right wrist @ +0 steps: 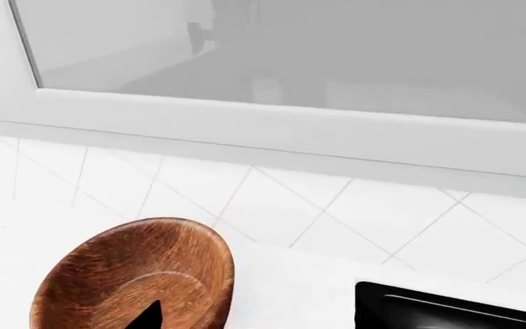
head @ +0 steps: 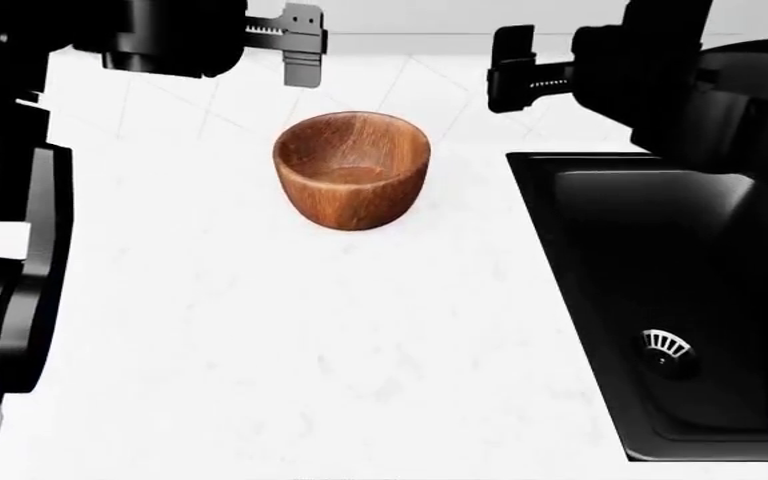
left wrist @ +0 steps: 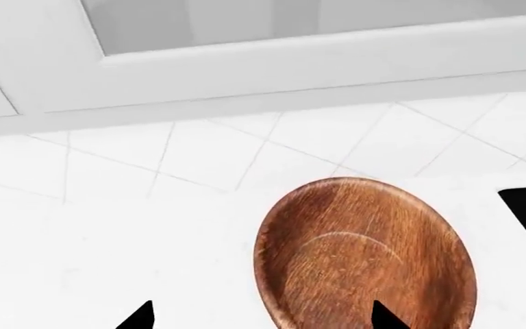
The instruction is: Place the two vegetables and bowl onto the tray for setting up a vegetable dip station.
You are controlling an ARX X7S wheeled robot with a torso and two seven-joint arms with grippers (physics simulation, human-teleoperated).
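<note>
On the white counter, left of the black sink (head: 651, 300): wooden bowl (head: 352, 168), upright, empty, likely rigid, fairly light, thick-walled; best gripped over the rim; left gripper (head: 297, 45) and right gripper (head: 518, 68) hover unclenched, holding nothing.

White counter (head: 291, 330), black sink (head: 664, 300), tiled wall (right wrist: 272, 199), window (right wrist: 336, 48).

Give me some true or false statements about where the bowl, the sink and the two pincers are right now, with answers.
1. The bowl stands upright on the counter. True.
2. The bowl holds a carrot. False: it is empty.
3. The sink lies to the bowl's right in the head view. True.
4. The left pincer grips the bowl's rim. False: it hangs above the bowl, holding nothing.
5. The right pincer is down inside the sink. False: it is up near the sink's far edge.
</note>
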